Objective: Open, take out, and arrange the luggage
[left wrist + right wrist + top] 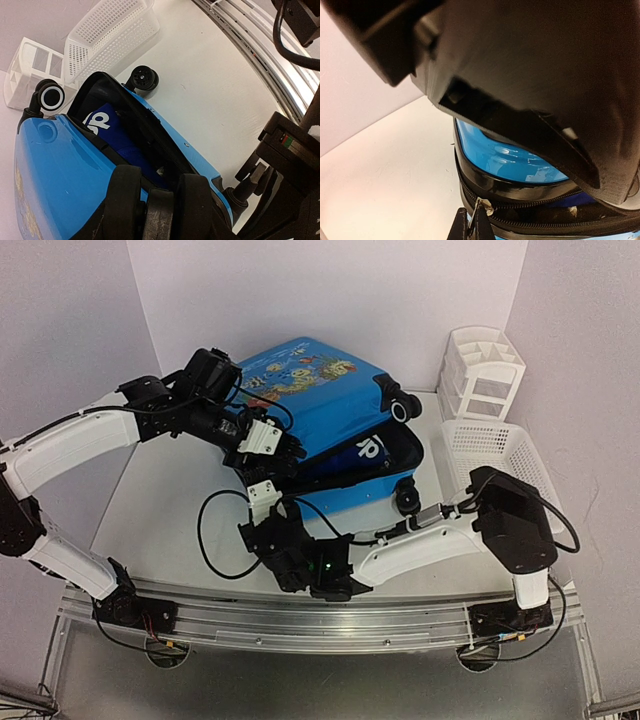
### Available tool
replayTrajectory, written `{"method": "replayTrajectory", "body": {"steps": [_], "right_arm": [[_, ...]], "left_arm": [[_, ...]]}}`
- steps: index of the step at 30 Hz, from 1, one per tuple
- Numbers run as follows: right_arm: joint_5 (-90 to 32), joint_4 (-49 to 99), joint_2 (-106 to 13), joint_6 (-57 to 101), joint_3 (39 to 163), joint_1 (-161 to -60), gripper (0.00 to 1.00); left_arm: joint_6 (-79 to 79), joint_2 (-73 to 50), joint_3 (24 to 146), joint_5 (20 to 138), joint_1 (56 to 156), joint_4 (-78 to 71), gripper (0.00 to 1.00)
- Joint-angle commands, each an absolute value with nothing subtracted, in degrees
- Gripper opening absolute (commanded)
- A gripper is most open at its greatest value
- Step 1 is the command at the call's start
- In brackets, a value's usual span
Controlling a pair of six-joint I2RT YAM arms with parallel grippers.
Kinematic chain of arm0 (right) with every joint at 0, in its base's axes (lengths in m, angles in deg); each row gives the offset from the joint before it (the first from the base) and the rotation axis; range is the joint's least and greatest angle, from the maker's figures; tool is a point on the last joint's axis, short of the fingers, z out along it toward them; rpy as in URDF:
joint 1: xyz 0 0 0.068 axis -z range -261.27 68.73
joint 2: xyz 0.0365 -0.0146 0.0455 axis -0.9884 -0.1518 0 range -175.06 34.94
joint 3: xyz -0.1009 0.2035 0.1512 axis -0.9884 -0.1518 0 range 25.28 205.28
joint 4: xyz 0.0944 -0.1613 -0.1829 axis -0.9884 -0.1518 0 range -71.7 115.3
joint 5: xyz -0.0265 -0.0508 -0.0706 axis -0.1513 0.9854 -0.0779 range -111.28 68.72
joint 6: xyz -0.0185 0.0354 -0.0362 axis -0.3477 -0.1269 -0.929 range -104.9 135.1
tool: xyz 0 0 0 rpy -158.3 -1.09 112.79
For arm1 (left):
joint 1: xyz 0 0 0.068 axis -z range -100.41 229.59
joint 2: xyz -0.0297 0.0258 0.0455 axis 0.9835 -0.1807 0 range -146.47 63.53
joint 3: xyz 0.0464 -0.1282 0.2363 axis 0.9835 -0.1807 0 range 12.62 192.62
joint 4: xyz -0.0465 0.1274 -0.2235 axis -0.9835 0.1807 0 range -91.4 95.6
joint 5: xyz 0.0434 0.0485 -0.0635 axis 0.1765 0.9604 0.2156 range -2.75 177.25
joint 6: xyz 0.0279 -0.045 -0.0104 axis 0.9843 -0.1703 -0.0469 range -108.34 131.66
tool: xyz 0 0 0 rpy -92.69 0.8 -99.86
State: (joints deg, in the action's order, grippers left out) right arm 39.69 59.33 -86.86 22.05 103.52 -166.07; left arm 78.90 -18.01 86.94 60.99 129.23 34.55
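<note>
The luggage (325, 405) is a bright blue hard-shell suitcase with a fish print. It lies on the table with its lid raised a little, wheels to the right. My left gripper (265, 438) grips the lid's near-left edge; in the left wrist view (160, 200) its black fingers (122, 197) clamp a black part of the rim. Inside the gap lies a dark blue item with white letters (100, 122). My right gripper (262, 495) is at the near-left corner, and in the right wrist view (474, 226) it is shut on the silver zipper pull (483, 206).
A white mesh basket (495, 450) and a white drawer organizer (482, 370) stand at the right, close to the luggage's wheels (408, 498). White walls close in the back and sides. The metal rail (320, 615) runs along the near edge.
</note>
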Motion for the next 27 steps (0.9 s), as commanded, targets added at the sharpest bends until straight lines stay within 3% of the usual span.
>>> {"method": "replayTrajectory", "body": {"steps": [1, 7, 12, 27], "right_arm": [[18.74, 50.68, -93.01, 4.42, 112.06, -168.02, 0.0], [20.87, 39.71, -94.84, -7.53, 116.37, -168.46, 0.0], [27.78, 31.02, -91.18, -17.67, 112.46, -168.21, 0.0], [36.13, 27.23, -86.22, -20.02, 103.21, -167.95, 0.0]], "left_arm": [[57.08, -15.72, 91.01, 46.12, 132.05, 26.33, 0.0], [60.36, -15.69, 91.08, 41.81, 131.28, 31.66, 0.0], [66.13, -17.55, 94.83, 35.91, 128.25, 38.45, 0.0], [85.89, -20.58, 97.19, 35.29, 121.59, 53.46, 0.0]]}}
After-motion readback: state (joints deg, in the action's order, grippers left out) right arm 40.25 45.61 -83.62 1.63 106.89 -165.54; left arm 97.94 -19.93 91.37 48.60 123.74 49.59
